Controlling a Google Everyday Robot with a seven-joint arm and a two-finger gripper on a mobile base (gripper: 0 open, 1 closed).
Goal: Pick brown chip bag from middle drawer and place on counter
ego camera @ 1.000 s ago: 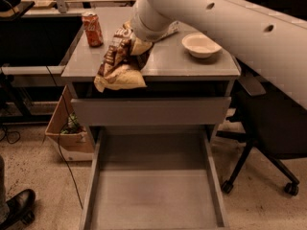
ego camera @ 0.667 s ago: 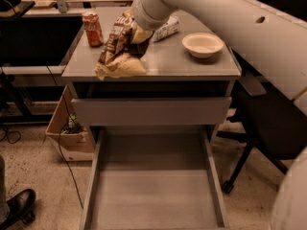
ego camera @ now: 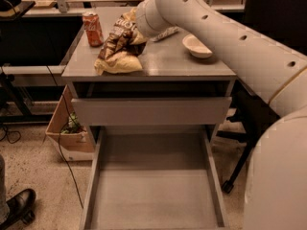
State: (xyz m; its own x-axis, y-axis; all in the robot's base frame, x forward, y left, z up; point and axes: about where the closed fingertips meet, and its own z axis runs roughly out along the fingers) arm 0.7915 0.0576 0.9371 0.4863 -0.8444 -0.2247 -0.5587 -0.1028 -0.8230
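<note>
The brown chip bag (ego camera: 116, 49) lies crumpled on the counter (ego camera: 192, 66), toward 9 o'clock from its middle, its crinkly dark-brown foil with white lettering running down to a puffy cream-yellow end by the front edge. The gripper (ego camera: 136, 32) sits at the bag's 1 o'clock end under the smooth white arm, and whether it grips or has let go cannot be told. At 6 o'clock the middle drawer (ego camera: 153, 190), a shallow grey metal tray with low walls, stands pulled out.
</note>
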